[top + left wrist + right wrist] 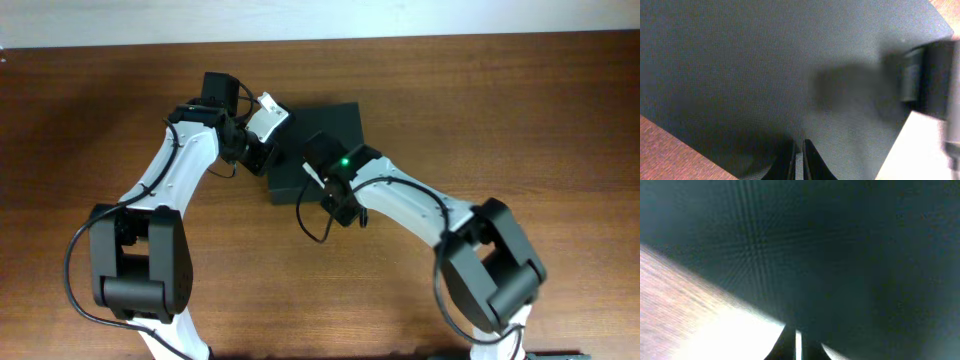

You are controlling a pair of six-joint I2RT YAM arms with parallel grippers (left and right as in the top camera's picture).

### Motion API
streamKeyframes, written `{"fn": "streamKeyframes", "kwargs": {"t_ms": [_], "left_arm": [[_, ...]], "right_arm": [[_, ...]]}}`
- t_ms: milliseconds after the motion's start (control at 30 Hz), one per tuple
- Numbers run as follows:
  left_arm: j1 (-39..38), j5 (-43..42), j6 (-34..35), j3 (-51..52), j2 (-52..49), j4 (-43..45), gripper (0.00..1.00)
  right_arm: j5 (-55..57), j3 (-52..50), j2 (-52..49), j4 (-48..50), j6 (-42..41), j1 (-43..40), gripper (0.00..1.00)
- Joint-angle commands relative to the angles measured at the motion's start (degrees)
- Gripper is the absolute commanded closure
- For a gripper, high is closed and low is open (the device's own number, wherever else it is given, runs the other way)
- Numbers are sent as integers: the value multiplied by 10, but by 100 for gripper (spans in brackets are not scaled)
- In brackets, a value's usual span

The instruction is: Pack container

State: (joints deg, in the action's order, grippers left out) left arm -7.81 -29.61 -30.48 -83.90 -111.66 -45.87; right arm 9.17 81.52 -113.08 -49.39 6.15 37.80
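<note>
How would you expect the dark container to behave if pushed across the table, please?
Low and flat, the container would probably slide rather than tip or roll. Its finely textured matte lid looks grippy, not slippery. It lies flat without sagging, so it is likely stiff.

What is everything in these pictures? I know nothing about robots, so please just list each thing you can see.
container: one, dark green-black, middle of the table, lid down.
table: one, brown wood, under everything.
left arm: one, white and black, reaching to the container's left side.
right arm: one, white and black, small green light on, reaching over the container's near side.
left fingers: two, black, closed together, over the lid.
right fingers: two, dark, closed together, close to the lid.
</note>
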Motion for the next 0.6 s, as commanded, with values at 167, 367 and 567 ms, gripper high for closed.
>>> {"fn": "streamKeyframes", "kwargs": {"t_ms": [167,367,567], "left_arm": [[-1,26,-13,3,-18,-10,92],[-1,26,-13,3,-18,-10,92],[-1,26,-13,3,-18,-10,92]], "right_arm": [[2,3,89,16,-25,-3,96],[-100,3,90,-7,-62,-4,96],[-329,3,92,31,-162,-26,96]]}}
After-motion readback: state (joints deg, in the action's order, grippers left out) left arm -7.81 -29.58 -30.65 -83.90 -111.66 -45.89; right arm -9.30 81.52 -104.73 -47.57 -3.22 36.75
